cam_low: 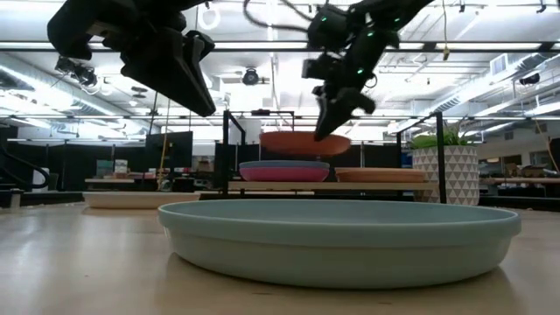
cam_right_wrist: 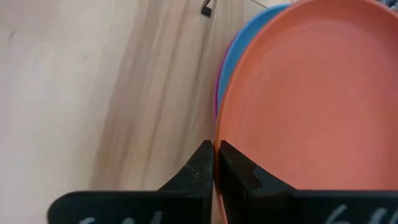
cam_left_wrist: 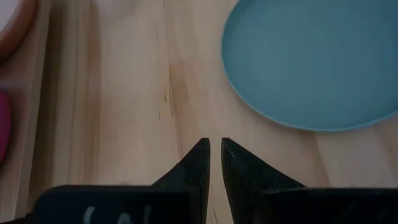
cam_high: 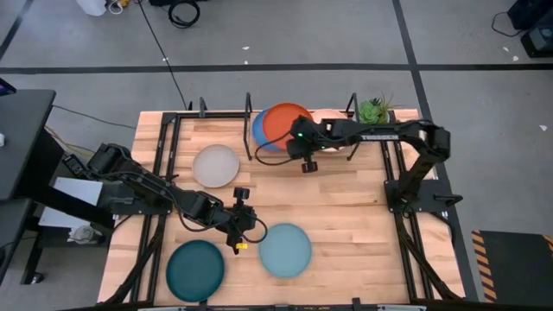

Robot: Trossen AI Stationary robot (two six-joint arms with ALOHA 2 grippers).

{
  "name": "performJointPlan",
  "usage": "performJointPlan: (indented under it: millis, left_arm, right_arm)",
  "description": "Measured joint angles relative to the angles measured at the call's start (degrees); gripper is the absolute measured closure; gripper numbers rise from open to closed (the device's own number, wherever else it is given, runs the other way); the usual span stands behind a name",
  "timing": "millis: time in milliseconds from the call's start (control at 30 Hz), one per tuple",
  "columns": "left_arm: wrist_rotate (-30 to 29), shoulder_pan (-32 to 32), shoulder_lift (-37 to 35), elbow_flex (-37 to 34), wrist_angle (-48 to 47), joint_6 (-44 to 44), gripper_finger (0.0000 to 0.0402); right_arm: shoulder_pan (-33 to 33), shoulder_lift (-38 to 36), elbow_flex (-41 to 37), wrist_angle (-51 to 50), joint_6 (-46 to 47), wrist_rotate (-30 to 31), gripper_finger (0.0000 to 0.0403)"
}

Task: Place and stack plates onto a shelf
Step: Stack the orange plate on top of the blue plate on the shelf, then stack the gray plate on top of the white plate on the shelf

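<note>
The right gripper (cam_high: pixel 295 138) is clamped on the near rim of the orange plate (cam_high: pixel 288 123), holding it just above the blue plate (cam_high: pixel 260 131) that tops the stack at the far left of the shelf (cam_high: pixel 389 117). The orange plate sits mostly over that stack, still a little to the right, so the coming move looks like a short lowering and release. The left gripper (cam_high: pixel 237 242), fingers nearly together and empty, hovers between the dark teal plate (cam_high: pixel 195 269) and the light teal plate (cam_high: pixel 285 250), the latter just to its right.
</note>
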Motion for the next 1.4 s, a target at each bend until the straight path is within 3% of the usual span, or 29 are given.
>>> performJointPlan:
  millis: [333, 533, 700, 1067, 1400]
  left_arm:
    - [0.0, -1.8, 0.0, 0.0, -1.8, -1.8, 0.0354]
    - [0.0, -1.9, 0.0, 0.0, -2.8, -3.1, 0.0354]
    - [-0.7, -1.5, 0.0, 0.0, -2.9, -3.1, 0.0354]
    - [-0.8, -0.9, 0.0, 0.0, -3.3, -3.0, 0.0354]
    - [-0.8, -0.9, 0.0, 0.0, -3.0, -3.0, 0.0354]
  right_arm:
    - [-4.0, 9.3, 8.8, -0.1, -1.1, -3.3, 0.0380]
    - [-4.0, 10.5, 9.0, -0.1, -0.8, -8.9, 0.0379]
    - [-2.9, 10.3, 9.0, 0.3, -0.7, -10.3, 0.0374]
    - [-2.3, 8.5, 9.6, -0.8, -0.5, -5.7, 0.0308]
    - [-3.0, 9.1, 9.5, 0.6, 1.5, -4.5, 0.0287]
